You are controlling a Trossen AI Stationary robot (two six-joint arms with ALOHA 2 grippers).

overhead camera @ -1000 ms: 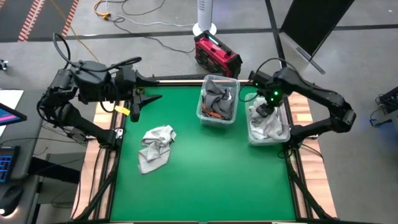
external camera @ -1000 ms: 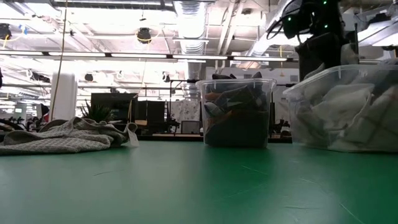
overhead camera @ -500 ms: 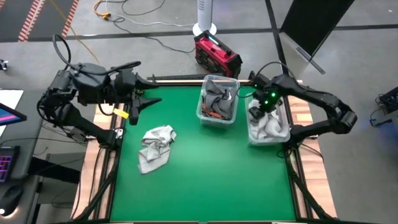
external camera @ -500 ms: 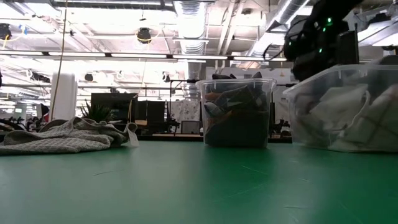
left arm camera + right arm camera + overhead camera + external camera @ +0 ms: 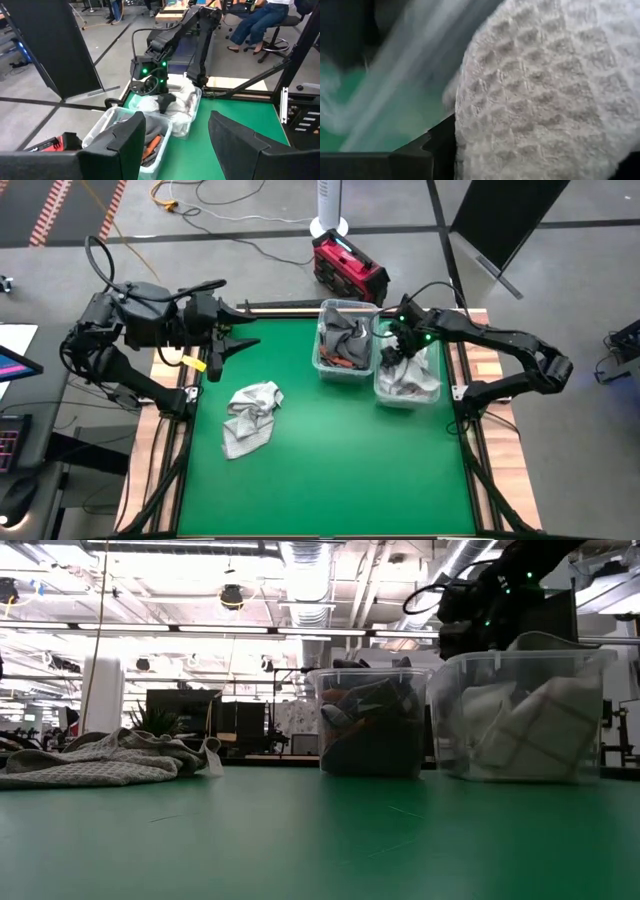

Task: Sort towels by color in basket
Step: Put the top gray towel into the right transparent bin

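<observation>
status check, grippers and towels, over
Right gripper down in right bin among white towels. Left gripper open, waiting at table's left. Light grey towel loose on mat. Nothing blocking.

- We see bright ceiling strip lights (image 5: pixel 230 632) glaring across the low view's upper half.
- The right wrist view's waffle-weave towel (image 5: pixel 555 85) fills the frame's right half, the left side blurred.

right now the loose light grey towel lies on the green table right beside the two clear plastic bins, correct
Not quite. In the high view the crumpled light grey cloth towel lies on the green table well apart from the two clear plastic bins, on the left arm's side, not beside them.
</observation>
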